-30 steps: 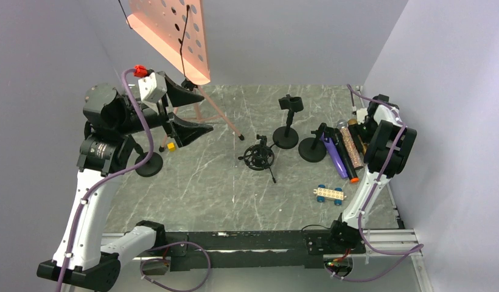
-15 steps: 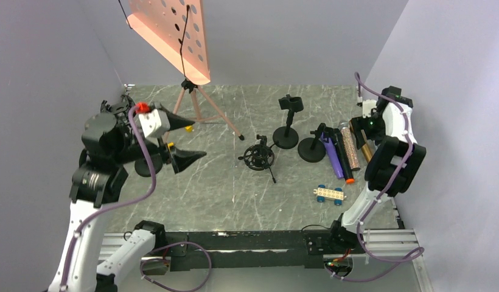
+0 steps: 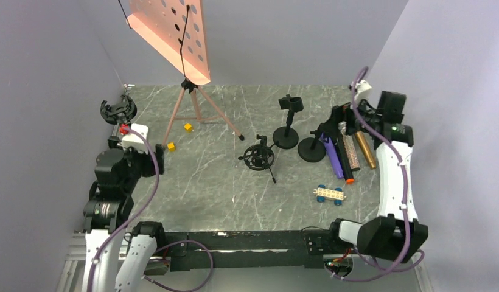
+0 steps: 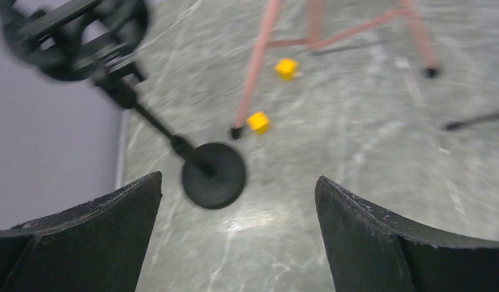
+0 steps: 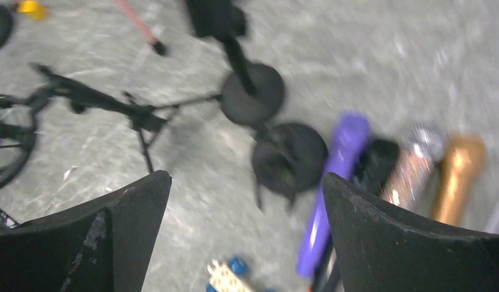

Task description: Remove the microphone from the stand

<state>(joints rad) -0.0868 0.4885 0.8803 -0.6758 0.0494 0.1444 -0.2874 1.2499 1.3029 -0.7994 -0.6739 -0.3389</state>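
- Both arms have drawn back: the left arm [image 3: 116, 182] has folded in over its base at the near-left corner of the surface [image 3: 223, 194]. The right arm [image 3: 394, 176] has dropped its elbow to its base and reaches up the right edge.
- Left fingers [image 4: 95, 237]: curved, matte black, spread wide and released, with nothing between them. They point down at the shock-mount stand [image 4: 213, 175], whose round black base carries a thin rod up to a ring cradle by the left wall.
- Two small yellow cubes [image 3: 171, 146] sit near the feet of the pink tripod music stand [image 3: 195, 112], which has a perforated desk.
- In the middle, a black shock mount [image 3: 259, 156] on thin legs stands upright, apart from the rest.
- The clip stand [image 3: 288, 125] is upright, with a round base and a black clip on top. Just to its right is a second stand [image 3: 312, 149] with a round base and a short tilted arm.
- The mics lie flat side by side next to that base, off the stands: the smooth purple mic [image 3: 334, 155], a dark mic [image 3: 346, 170] with an orange tip, the sparkly glitter mic [image 3: 352, 152] and the gold mic [image 3: 364, 149], rightmost.
- A studded brick car [image 3: 330, 193] with blue wheels sits nearer the arms.
- Right fingers [image 5: 387, 237]: wide apart, released, holding nothing. They hang by the mics' far ends, pointing left and down; the wrist view is blurred.
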